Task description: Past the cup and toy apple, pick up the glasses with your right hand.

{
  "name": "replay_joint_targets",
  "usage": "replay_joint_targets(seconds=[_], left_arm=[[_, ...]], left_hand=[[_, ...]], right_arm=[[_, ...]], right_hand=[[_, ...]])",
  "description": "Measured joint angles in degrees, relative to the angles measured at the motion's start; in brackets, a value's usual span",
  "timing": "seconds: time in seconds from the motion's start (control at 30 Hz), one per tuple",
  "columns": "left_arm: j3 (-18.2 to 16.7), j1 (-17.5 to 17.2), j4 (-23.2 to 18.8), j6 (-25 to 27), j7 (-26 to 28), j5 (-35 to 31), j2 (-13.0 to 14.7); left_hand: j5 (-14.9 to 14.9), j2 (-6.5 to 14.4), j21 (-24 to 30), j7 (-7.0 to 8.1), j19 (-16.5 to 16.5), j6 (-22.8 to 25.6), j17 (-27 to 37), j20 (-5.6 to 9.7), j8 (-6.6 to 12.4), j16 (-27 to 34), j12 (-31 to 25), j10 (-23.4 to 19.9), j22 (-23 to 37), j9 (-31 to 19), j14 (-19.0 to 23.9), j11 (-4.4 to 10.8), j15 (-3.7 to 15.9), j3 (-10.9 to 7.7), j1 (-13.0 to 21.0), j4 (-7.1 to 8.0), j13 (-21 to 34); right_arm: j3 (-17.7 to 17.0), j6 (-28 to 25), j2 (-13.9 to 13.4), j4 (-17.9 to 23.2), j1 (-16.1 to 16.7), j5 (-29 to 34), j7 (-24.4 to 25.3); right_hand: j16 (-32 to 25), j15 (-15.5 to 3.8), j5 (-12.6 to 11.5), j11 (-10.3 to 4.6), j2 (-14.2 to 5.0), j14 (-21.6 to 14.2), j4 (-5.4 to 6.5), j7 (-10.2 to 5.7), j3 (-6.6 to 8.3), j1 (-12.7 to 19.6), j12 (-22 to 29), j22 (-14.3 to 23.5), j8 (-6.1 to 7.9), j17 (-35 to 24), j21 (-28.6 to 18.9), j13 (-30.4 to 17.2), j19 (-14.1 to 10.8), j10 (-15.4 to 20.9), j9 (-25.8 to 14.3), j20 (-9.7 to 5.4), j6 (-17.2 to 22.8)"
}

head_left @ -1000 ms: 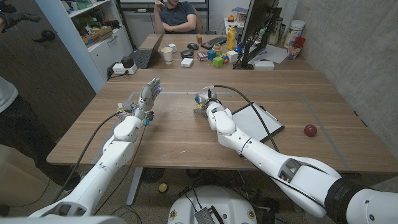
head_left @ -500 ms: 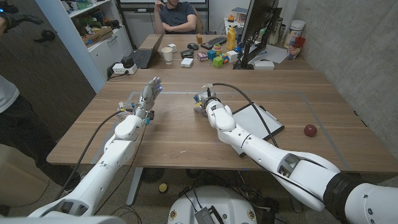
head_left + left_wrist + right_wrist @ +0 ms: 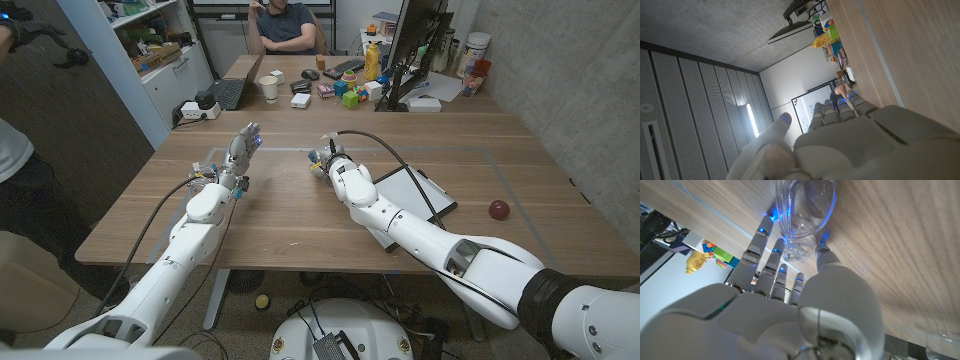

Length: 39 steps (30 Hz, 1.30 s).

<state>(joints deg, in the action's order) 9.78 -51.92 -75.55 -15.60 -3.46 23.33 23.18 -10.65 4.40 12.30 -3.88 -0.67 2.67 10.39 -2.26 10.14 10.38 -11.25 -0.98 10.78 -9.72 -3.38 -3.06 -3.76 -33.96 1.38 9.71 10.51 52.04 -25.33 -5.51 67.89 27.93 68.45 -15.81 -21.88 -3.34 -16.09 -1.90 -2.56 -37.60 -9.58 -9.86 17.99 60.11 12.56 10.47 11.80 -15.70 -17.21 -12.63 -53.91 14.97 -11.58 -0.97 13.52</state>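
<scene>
1. Head view: my right hand [image 3: 330, 163] is down mid-table; the toy apple [image 3: 498, 210] is sitting far right. My left hand [image 3: 240, 150] is standing open-fingered.
2. Left wrist view: my fingers [image 3: 832, 107] are reaching side by side, holding nothing.
3. Right wrist view: my fingers [image 3: 771, 255] are closing around the clear glasses [image 3: 802, 217], one lens pointing away from my palm along the tabletop [image 3: 900, 255].

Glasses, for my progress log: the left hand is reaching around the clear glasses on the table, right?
No, it is the right hand that reaches around the clear glasses on the table. The right wrist view shows its fingers and thumb either side of them.
</scene>
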Motion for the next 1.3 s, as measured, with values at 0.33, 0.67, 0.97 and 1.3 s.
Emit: replay_joint_targets(seconds=[0.33,0.67,0.97,1.3], left_arm=[[0.2,1.0,1.4,-0.6,-0.5,-0.1,-0.6],[0.3,1.4,1.9,-0.8,-0.6,-0.3,-0.8],[0.4,1.4,1.8,-0.8,-0.5,-0.3,-0.9],[0.5,1.1,1.2,-0.8,-0.2,-0.4,-0.9]], left_hand=[[0.0,0.0,0.0,0.0,0.0,0.0,0.2,0.0,0.0,0.0,0.0,0.0,0.0,0.0,0.0,0.0,0.0,0.24,0.0,0.24,0.0],[0.0,0.0,0.0,0.0,0.0,0.0,0.1,0.0,0.0,0.0,0.0,0.0,0.0,0.0,0.0,0.0,0.0,0.24,0.0,0.24,0.0],[0.0,0.0,0.0,0.0,0.0,0.0,0.1,0.0,0.0,0.0,0.0,0.0,0.0,0.0,0.0,0.0,0.0,0.48,0.0,0.48,0.0],[-0.5,0.0,0.0,-0.11,0.0,-0.5,0.1,0.0,0.0,0.0,0.0,0.0,0.0,0.0,0.0,0.0,0.0,0.72,0.0,0.24,0.0]], right_arm=[[-0.1,1.1,0.4,-1.7,-0.6,-1.4,2.0],[-1.2,1.7,0.5,-2.4,-0.2,-3.2,6.1],[-2.1,2.3,0.3,-2.1,0.7,-4.8,10.5],[-3.0,2.6,-0.8,0.4,1.8,-5.4,12.9]], right_hand=[[-13.2,3.78,5.3,-1.6,0.6,-6.4,-0.35,-0.73,-1.09,20.2,7.2,8.0,0.93,-18.3,-11.9,-4.2,-1.7,11.9,-0.3,-6.46,6.6],[-12.3,5.18,5.5,-1.32,2.33,-7.9,0.11,2.13,-1.54,23.0,8.6,11.6,0.94,-21.9,-18.1,-4.5,-1.7,17.4,-0.8,-6.41,11.1],[-11.7,5.48,5.6,-1.26,2.39,-8.2,0.35,2.63,-1.8,23.0,11.2,12.3,0.94,-22.5,-19.8,-4.5,-1.7,18.3,-0.8,-6.41,13.2],[-10.3,4.56,5.1,0.07,-2.21,-9.5,0.28,2.7,-1.88,29.2,18.6,12.6,0.93,-22.9,-21.2,-11.9,-0.2,20.2,-1.1,-6.8,14.5]])
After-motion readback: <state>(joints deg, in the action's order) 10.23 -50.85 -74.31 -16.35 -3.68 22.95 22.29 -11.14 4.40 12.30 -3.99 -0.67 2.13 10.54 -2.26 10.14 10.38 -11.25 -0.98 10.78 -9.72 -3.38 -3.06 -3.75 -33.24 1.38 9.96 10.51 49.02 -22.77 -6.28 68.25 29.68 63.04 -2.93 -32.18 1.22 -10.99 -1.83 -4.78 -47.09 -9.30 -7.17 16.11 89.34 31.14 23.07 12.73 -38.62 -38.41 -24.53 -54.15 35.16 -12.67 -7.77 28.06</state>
